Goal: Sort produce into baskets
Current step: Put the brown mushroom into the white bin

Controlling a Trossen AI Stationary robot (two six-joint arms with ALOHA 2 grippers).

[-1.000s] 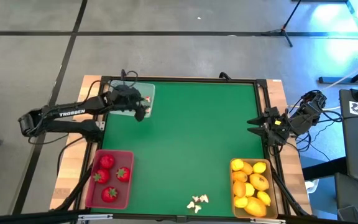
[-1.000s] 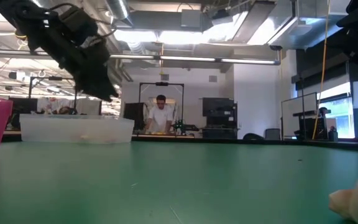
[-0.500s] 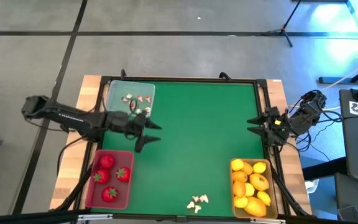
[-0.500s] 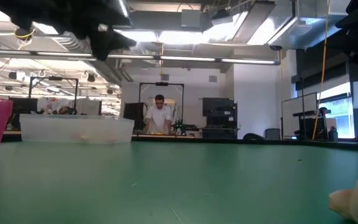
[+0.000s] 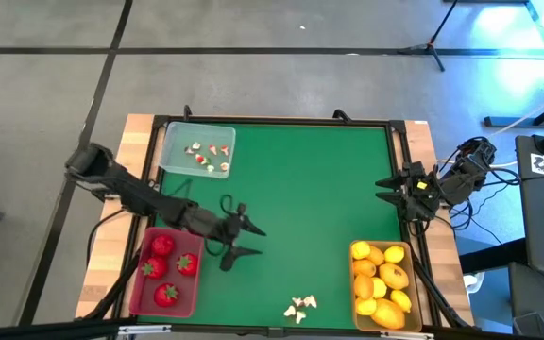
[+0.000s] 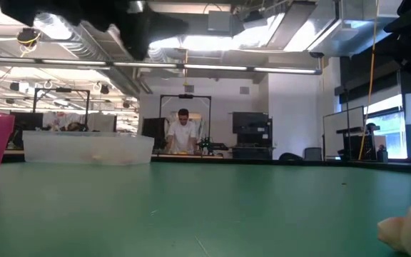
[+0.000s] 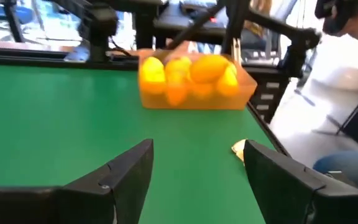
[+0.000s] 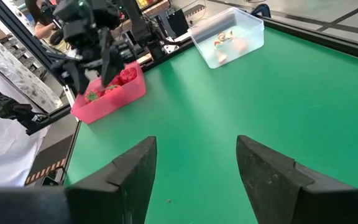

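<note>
High view, left gripper: the left gripper [image 5: 242, 242] hung over bare green mat, fingers spread and holding nothing.
High view, white bits: a loose cluster of tiny white bits [image 5: 300, 306] lay on the mat ahead of that gripper, towards the near table edge, well apart from it.
High view, trays: the pinkish-red shallow plastic tray [image 5: 137, 285] with red toy strawberries [image 5: 163, 269] sat just behind the gripper; the clear translucent tray [image 5: 171, 151], with a few white-and-red bits, lay farther behind; the tan-yellow tray [image 5: 355, 307] of yellow and orange lemon-like ovals [image 5: 382, 281] stood far ahead.
High view, right gripper: the right gripper [image 5: 385, 191] waited at the table's far side edge, fingers apart, empty.
Low view: only a dark part of an arm showed at the top; a pale bit [image 6: 405, 229] lay close by.
Left wrist view: the spread fingers [image 7: 126, 171] framed empty mat, the lemon tray beyond.
Right wrist view: fingers stood parted over mat.
Step, judged: travelling empty to fetch the white cluster.
Next move, judged: descend over one bit and pinch it narrowly.
</note>
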